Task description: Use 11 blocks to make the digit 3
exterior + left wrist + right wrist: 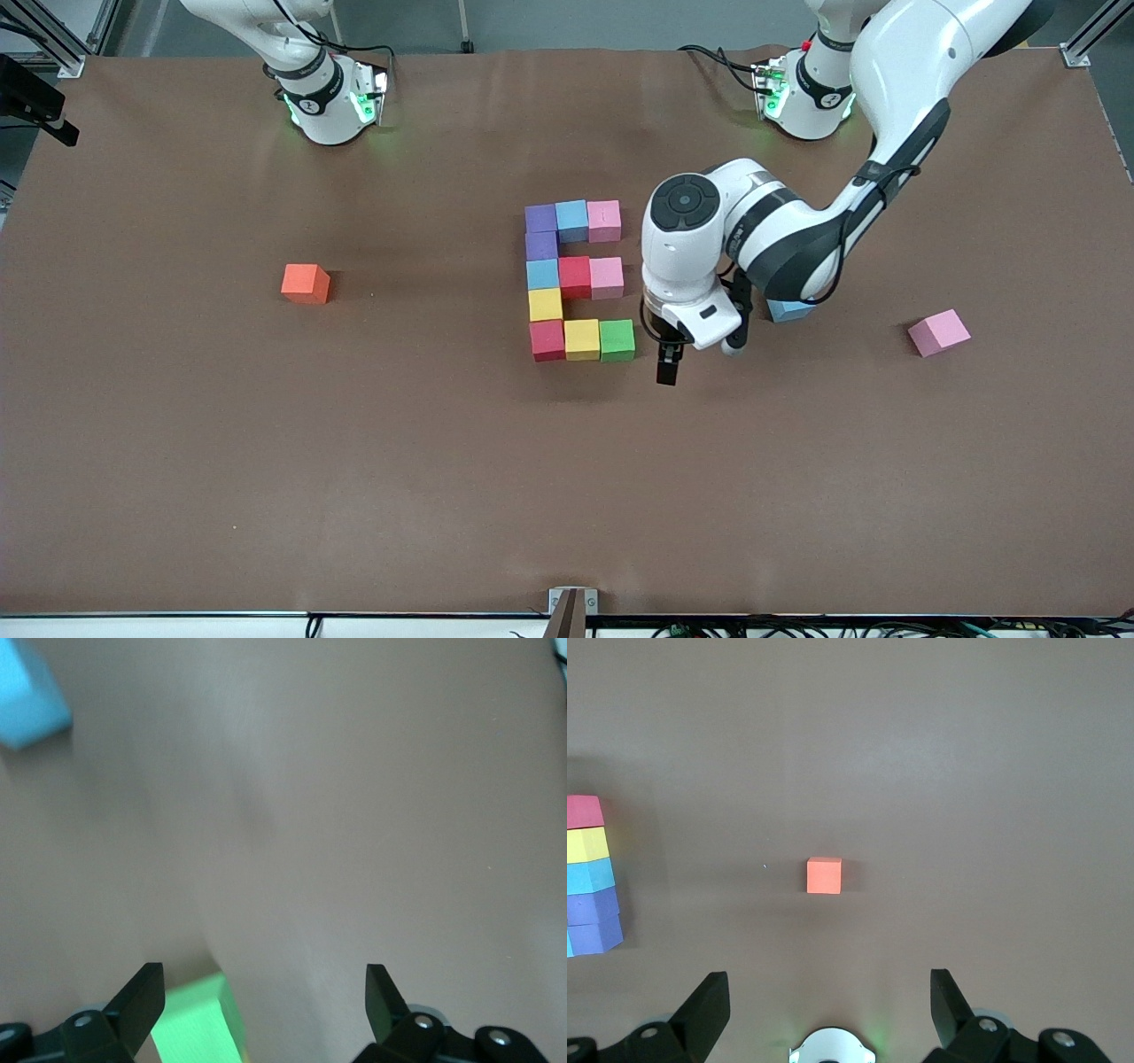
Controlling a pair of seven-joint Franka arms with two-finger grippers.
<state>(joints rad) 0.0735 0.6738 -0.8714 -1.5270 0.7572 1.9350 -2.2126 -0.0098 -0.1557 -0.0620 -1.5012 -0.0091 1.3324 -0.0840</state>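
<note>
The digit 3 [576, 279] lies at mid-table, mirrored like an "E". Its column holds purple [540, 217], purple, light blue, yellow and red [547, 339] blocks. The bars add light blue and pink, red [574, 276] and pink, yellow and the green block [617, 339]. My left gripper [669, 363] is open and empty, just beside the green block toward the left arm's end. The left wrist view shows the green block [199, 1023] by one finger [142, 997]. My right gripper [830, 1010] is open and empty, held high near its base; it waits. The column [589, 877] shows in its view.
An orange cube [306, 283] sits alone toward the right arm's end and also shows in the right wrist view [824, 875]. A spare light blue cube [788, 310] lies partly under the left arm and shows in the left wrist view [31, 700]. A spare pink cube [939, 332] lies toward the left arm's end.
</note>
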